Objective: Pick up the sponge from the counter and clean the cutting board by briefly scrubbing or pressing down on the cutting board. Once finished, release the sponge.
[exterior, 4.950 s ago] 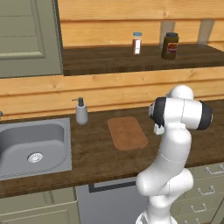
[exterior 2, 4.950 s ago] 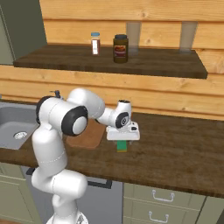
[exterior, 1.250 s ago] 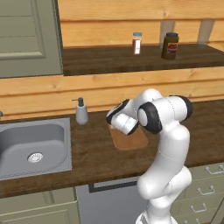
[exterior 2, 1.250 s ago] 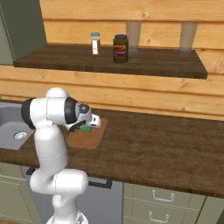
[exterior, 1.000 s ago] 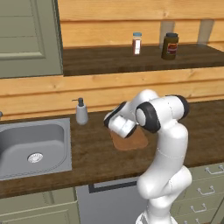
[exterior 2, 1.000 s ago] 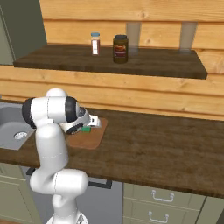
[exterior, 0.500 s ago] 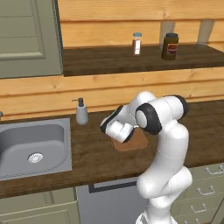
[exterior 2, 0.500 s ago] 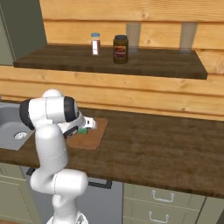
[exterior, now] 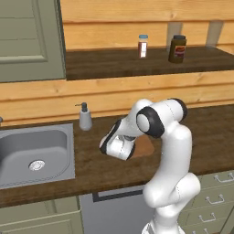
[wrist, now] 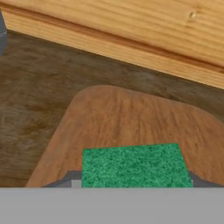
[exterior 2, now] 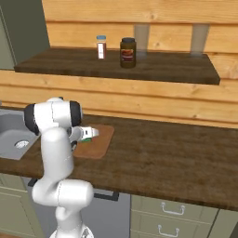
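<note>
Green sponge (wrist: pixel 134 166) on cutting board (wrist: pixel 131 122), no labels legible.

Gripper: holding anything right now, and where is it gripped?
The gripper holds the sponge by its two opposite long sides, one finger on each, green face toward the hand camera, over the cutting board.

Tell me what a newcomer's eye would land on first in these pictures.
The white arm, bent low over the counter, with its gripper at the cutting board. In the hand view the green sponge sits between the fingers over that board. Behind, a dark jar and a small bottle stand on the shelf.
</note>
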{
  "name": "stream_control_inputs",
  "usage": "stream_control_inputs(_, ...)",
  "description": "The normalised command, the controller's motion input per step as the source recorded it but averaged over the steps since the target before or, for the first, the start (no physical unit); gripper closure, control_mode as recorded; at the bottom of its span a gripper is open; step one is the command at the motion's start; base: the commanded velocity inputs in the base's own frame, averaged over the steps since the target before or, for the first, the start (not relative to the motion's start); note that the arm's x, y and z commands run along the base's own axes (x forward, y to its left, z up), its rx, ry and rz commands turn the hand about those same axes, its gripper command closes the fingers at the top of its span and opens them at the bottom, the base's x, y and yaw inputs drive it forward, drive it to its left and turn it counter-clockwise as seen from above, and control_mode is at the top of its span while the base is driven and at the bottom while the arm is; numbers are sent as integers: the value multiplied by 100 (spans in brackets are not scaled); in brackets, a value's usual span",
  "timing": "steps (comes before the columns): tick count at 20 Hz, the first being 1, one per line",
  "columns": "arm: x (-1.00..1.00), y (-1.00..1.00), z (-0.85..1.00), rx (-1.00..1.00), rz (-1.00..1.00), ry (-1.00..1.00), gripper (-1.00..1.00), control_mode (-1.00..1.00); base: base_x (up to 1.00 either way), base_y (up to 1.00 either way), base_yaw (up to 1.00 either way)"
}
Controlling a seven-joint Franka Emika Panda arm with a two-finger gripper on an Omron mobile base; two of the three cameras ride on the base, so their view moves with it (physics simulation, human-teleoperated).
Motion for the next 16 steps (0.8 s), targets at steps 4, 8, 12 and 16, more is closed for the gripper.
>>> stream_control_inputs(4,28,-1,16,29,15,100,100,-100,0,0,0)
stream_control_inputs(8,4,-72,-3,28,4,100,100,-100,0,0,0)
stream_control_inputs(12,5,-100,-2,33,-18,84,100,-100,0,0,0)
stream_control_inputs(16,-3,-100,-8,39,-22,74,100,-100,0,0,0)
